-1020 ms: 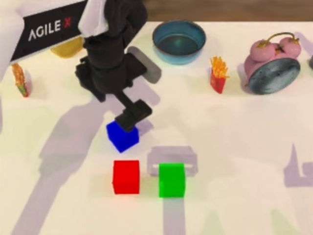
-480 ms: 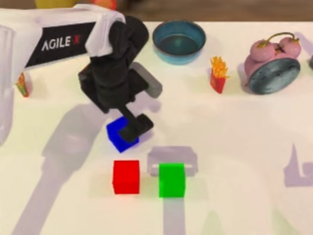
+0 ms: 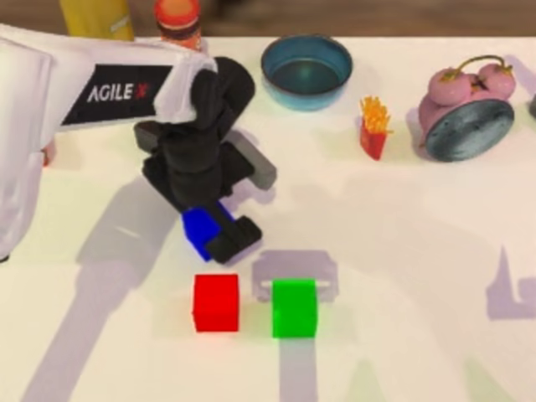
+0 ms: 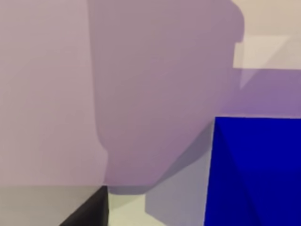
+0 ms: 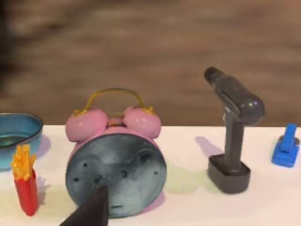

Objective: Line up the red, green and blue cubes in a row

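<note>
The blue cube (image 3: pixel 198 228) sits on the table just behind the red cube (image 3: pixel 216 302), and the green cube (image 3: pixel 294 307) stands to the right of the red one. My left gripper (image 3: pixel 214 234) is down over the blue cube, open, its jaws on either side of it. In the left wrist view the blue cube (image 4: pixel 256 172) fills one corner and a dark finger (image 4: pixel 91 214) stands apart from it. My right arm is parked outside the top view.
Along the far edge stand a blue bowl (image 3: pixel 306 71), a red fries carton (image 3: pixel 373 130), a pink alarm clock (image 3: pixel 467 109) and an orange-capped bottle (image 3: pixel 177 18). The right wrist view shows a grey drill (image 5: pixel 233 132) and a small blue object (image 5: pixel 285 146).
My left gripper has come down and forward onto the blue cube, now covering most of it. The three cubes have not moved.
</note>
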`<state>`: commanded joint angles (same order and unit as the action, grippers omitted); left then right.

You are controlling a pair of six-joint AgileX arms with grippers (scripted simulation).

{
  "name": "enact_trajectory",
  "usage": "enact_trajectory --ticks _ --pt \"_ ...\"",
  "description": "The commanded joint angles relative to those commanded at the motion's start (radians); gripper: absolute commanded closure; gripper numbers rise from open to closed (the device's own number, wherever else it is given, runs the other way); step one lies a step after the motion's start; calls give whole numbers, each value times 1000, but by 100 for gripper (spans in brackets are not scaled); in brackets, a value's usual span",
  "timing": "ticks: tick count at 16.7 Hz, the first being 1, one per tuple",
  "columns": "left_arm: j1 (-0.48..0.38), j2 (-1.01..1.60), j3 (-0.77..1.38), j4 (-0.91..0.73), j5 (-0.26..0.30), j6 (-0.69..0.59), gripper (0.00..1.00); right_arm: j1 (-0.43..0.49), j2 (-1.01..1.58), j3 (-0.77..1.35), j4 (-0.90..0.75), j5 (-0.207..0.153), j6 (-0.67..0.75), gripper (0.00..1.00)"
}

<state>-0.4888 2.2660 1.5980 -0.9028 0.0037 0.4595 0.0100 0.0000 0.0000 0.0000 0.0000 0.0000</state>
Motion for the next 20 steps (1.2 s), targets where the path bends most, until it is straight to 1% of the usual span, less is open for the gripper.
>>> enact_trajectory --ticks 13,14,20 --pt "0 0 0 0 0 0 98 0 0 0 0 0 0 0" --pt "0 0 0 0 0 0 100 0 0 0 0 0 0 0" --pt "0 0 0 0 0 0 100 0 0 0 0 0 0 0"
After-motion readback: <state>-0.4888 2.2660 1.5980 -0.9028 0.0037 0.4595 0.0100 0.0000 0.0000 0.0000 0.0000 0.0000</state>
